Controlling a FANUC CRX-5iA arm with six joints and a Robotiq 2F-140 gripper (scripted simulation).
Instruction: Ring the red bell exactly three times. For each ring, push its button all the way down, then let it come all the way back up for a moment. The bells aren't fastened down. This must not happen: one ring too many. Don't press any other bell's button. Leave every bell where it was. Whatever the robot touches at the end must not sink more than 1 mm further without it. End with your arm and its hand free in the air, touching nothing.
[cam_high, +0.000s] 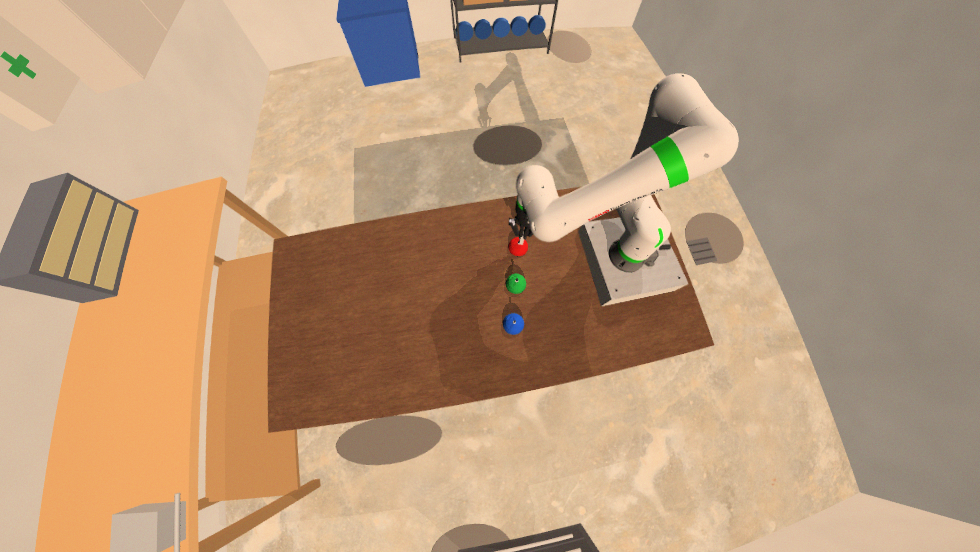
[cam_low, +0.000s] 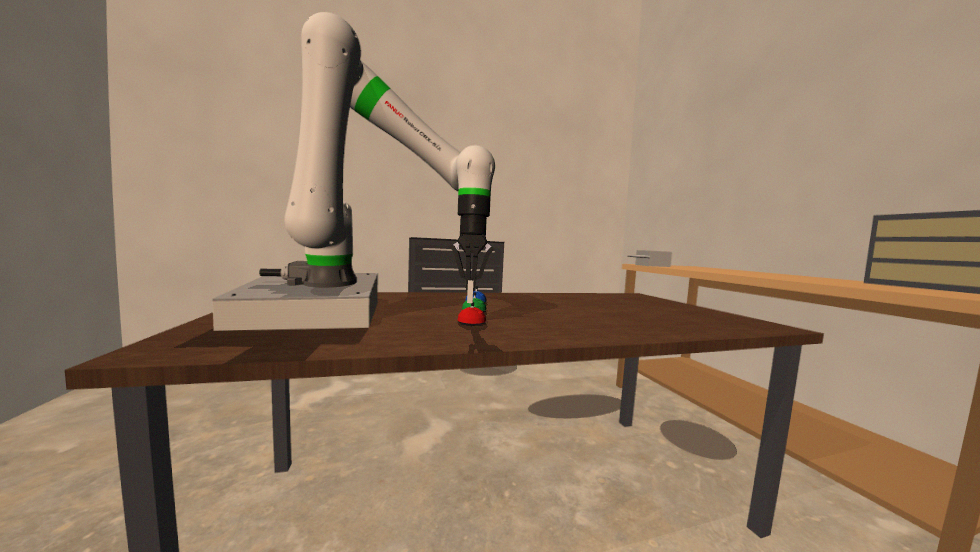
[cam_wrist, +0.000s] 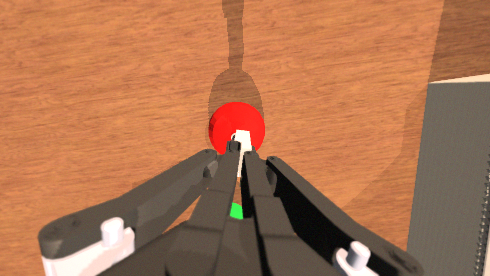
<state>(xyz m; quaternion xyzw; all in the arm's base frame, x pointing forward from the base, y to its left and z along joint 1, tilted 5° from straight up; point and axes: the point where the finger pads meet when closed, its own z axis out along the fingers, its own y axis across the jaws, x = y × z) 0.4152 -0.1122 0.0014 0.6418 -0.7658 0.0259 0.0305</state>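
Observation:
The red bell (cam_high: 518, 247) (cam_low: 471, 316) (cam_wrist: 236, 123) sits on the brown table (cam_high: 356, 329) (cam_low: 617, 336) (cam_wrist: 100, 75), first in a row of three bells. My gripper (cam_high: 519, 235) (cam_low: 470, 302) (cam_wrist: 241, 141) is shut and points straight down, its tips over the middle of the red bell's top, where the button is hidden under them. I cannot tell whether the tips touch it. The green bell (cam_high: 515, 282) (cam_wrist: 236, 211) stands beside the red one, and the blue bell (cam_high: 513, 323) (cam_low: 481, 296) beyond it.
The robot's grey base block (cam_high: 641, 274) (cam_low: 294, 308) (cam_wrist: 450, 175) stands on the table close to the red bell. An orange shelf bench (cam_high: 137, 342) (cam_low: 822, 291) runs along the table's far side.

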